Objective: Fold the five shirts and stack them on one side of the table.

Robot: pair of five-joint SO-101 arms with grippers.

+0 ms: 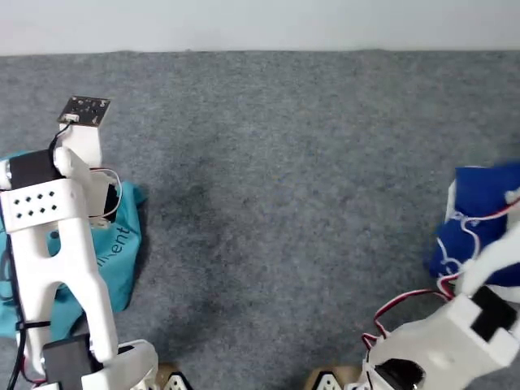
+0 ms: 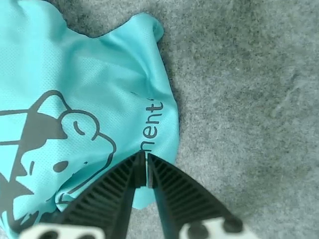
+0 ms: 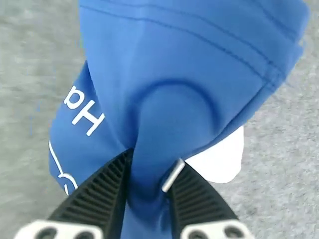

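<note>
Teal shirt under closed left claw, right claw pinching blue shirt, well apart

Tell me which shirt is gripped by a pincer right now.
The blue shirt: it is bunched in the right pincer. The teal shirt lies loose on the table under the shut left pincer.

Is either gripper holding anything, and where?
Right gripper pinches a bunched fold of the blue shirt. Left gripper is shut at the edge of the teal shirt; hold unclear.
</note>
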